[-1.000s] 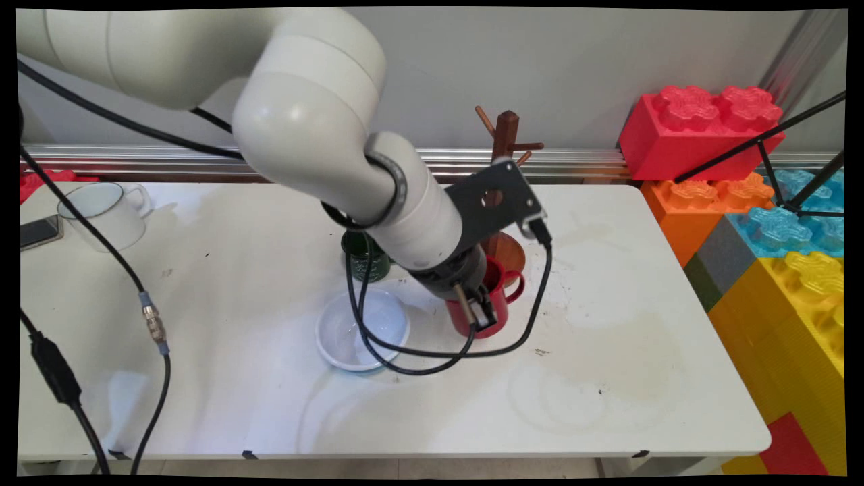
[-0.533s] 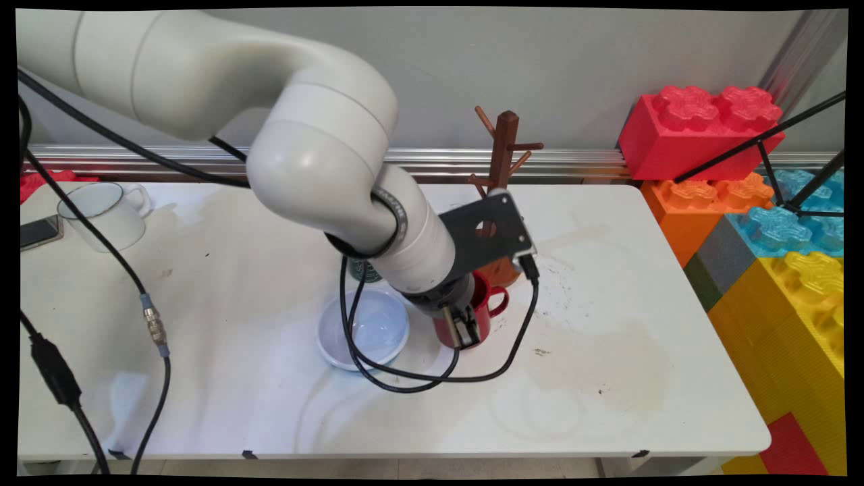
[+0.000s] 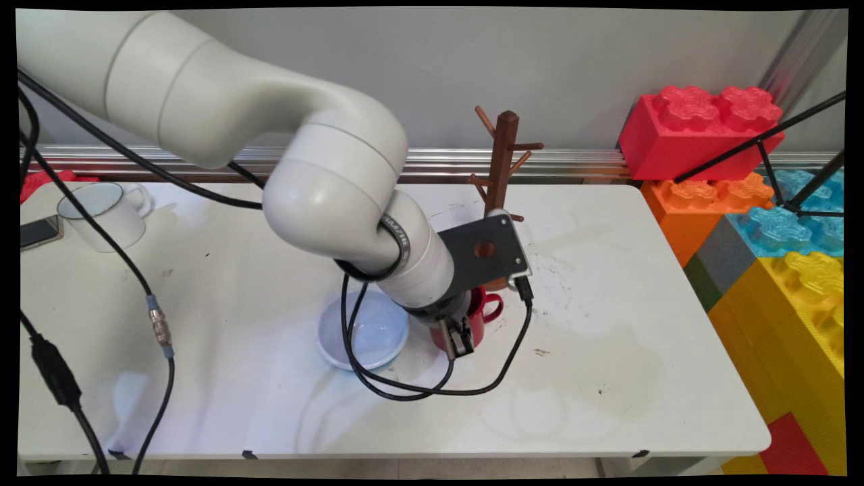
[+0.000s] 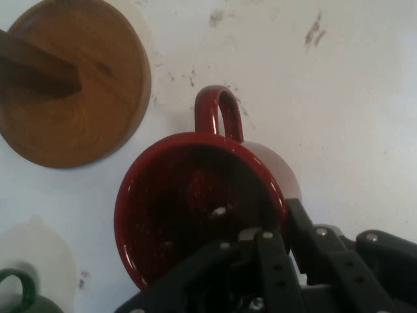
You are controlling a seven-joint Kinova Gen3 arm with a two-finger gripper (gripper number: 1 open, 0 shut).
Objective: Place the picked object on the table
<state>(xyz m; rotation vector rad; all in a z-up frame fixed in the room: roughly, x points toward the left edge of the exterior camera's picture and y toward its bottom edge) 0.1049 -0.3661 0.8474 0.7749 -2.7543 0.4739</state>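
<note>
My gripper (image 3: 457,341) is shut on the wall of a red mug (image 3: 476,316), with one finger inside the rim and one outside. In the hand view the red mug (image 4: 195,202) is seen from above, its handle pointing away from the gripper (image 4: 277,222). The mug is at table level; whether it rests on the table I cannot tell. A wooden mug tree (image 3: 503,155) stands just behind it, its round base (image 4: 71,85) apart from the mug. A white bowl (image 3: 364,331) lies close on the left.
A green mug (image 4: 19,293) shows at the hand view's corner; the arm hides it in the main view. A white mug (image 3: 108,212) and a phone (image 3: 40,231) sit far left. Big toy blocks (image 3: 702,128) border the right side. A black cable (image 3: 432,388) hangs in a loop from the wrist, over the table.
The gripper has carried the red mug towards the table's near side and a little left, away from the mug tree's base. The bowl has stayed put.
</note>
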